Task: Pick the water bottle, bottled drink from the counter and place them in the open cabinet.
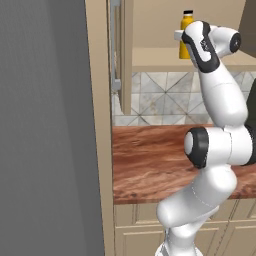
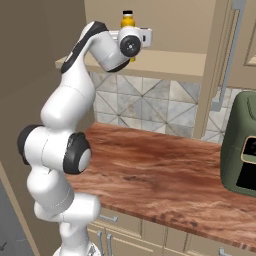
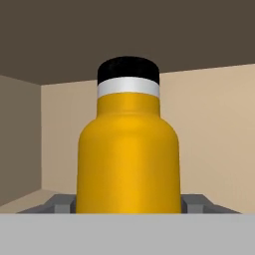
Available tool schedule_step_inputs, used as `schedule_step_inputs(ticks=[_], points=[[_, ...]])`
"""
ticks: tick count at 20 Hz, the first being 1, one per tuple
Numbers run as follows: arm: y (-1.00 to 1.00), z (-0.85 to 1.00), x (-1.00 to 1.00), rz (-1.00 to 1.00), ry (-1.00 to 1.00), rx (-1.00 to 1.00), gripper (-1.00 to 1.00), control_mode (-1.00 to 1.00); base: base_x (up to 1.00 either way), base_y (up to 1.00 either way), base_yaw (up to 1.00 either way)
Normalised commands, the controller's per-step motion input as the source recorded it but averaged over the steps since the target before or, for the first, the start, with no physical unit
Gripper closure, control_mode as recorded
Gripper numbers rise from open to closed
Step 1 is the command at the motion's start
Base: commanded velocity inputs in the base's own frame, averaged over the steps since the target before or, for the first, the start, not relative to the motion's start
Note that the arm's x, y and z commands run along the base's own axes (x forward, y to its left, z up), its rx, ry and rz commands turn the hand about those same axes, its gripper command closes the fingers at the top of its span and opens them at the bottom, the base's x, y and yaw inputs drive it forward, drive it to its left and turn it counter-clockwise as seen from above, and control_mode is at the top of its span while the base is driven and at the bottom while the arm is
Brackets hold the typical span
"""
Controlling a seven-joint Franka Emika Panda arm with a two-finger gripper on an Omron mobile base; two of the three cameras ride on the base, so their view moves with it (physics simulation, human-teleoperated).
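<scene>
The yellow water bottle [image 3: 128,154] with its black cap stands upright between my gripper's fingers [image 3: 195,202], which close on its lower body from both sides. From the base views the water bottle [image 1: 186,27] [image 2: 128,20] is inside the open cabinet, at the beige shelf [image 1: 160,60] [image 2: 170,62], with my gripper [image 1: 181,37] [image 2: 136,39] reaching in at shelf height. I cannot tell whether the bottle's base touches the shelf. The bottled drink is out of view. Below lies the reddish-brown counter [image 1: 150,160] [image 2: 165,170].
The cabinet door with its long silver handle [image 1: 116,50] [image 2: 227,55] hangs open beside the shelf. A dark green appliance [image 2: 242,150] stands on the counter at the right. A tall grey panel [image 1: 45,125] walls off the left side.
</scene>
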Motion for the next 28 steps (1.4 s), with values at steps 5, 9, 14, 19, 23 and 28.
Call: schedule_step_inputs(ticks=[5, 9, 14, 19, 23, 28], points=[[0.00, -0.12, 0.13, 0.00, 0.00, 0.00, 1.00, -1.00, 0.00, 0.00, 0.00], [0.00, -0.15, 0.13, 0.00, 0.00, 0.00, 1.00, -1.00, 0.00, 0.00, 0.00], [0.00, -0.16, 0.10, 0.00, 0.00, 0.00, 1.00, -1.00, 0.00, 0.00, 0.00], [0.00, -0.16, 0.07, -0.01, 0.00, 0.00, 1.00, -1.00, 0.00, 0.00, 0.00], [-0.01, -0.17, 0.03, 0.00, 0.00, 0.00, 1.00, -1.00, 0.00, 0.00, 0.00], [-0.07, -0.18, 0.00, -0.01, 0.00, 0.00, 1.00, -1.00, 0.00, 0.00, 0.00]])
